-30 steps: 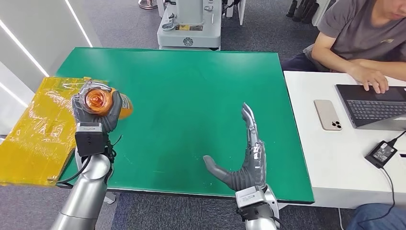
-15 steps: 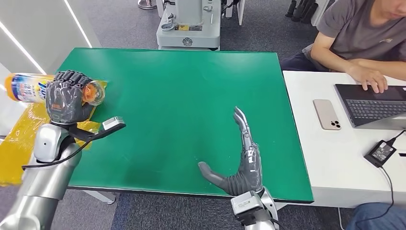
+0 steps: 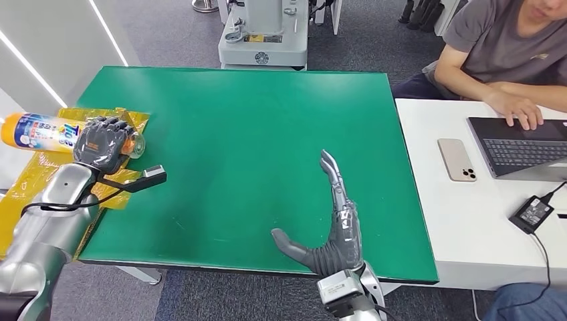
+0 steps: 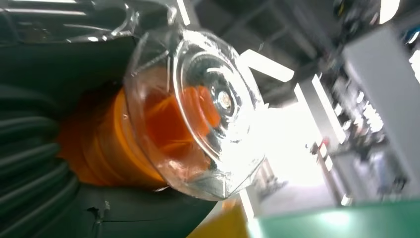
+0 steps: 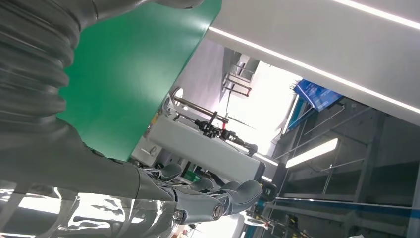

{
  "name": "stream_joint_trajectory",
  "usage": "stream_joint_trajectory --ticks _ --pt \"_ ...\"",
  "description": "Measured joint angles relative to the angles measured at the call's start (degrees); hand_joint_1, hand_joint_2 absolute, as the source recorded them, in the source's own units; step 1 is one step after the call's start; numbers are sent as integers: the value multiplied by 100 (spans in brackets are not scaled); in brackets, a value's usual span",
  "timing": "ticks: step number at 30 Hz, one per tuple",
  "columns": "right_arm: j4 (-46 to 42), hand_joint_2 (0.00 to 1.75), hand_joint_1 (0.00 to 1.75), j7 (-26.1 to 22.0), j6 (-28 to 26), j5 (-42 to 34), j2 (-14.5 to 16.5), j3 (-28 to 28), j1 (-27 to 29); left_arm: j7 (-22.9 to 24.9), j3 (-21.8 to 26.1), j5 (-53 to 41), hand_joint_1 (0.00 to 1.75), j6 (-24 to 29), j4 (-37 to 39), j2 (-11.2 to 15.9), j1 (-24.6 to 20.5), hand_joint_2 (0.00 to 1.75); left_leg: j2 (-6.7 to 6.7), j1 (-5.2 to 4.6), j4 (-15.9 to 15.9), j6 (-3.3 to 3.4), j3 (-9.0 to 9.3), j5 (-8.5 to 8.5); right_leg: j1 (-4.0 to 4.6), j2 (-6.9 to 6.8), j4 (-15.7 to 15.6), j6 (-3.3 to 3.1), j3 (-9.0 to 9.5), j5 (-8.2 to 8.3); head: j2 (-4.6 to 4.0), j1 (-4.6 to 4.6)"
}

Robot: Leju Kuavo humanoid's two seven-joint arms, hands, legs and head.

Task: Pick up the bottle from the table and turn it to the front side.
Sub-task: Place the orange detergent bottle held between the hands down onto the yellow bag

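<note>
At the near edge of the green table (image 3: pixel 267 134) the right hand (image 3: pixel 331 227) stands on its side with the fingers stretched out flat toward the far side and the thumb spread to the left; it holds nothing and is open. In the right wrist view the same hand (image 5: pixel 148 193) shows its dark fingers straight, with nothing between them.

Farther and at the left edge of the table, the left hand (image 3: pixel 100 142) is closed around an orange bottle (image 3: pixel 47 132). The bottle lies horizontal in the air, above the yellow plastic sheet (image 3: pixel 40 194). Its printed label faces up, its base points to the left and its clear cap points right toward the table. In the left wrist view the clear cap (image 4: pixel 198 109) is seen close over the orange neck.

On the right stands a white desk (image 3: pixel 468 221) with a phone (image 3: pixel 457 160), a laptop (image 3: pixel 521 144) and a black power adapter (image 3: pixel 533 212). A person (image 3: pixel 501 47) sits at its far side with a hand on the keyboard.
</note>
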Motion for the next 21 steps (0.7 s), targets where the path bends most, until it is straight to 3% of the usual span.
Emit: stream_joint_trajectory --ticks 8,21 --pt "-100 175 0 85 33 92 27 -1 32 31 -110 -48 175 -236 803 -76 -155 175 0 0 0 0 0 0 0 0 0 0 -1 0 0 0" --pt "-192 175 0 104 134 114 96 -7 68 132 -266 -58 175 -506 1267 -237 -54 175 -1 0 0 0 -2 0 0 -1 0 0 0 -1 0 0"
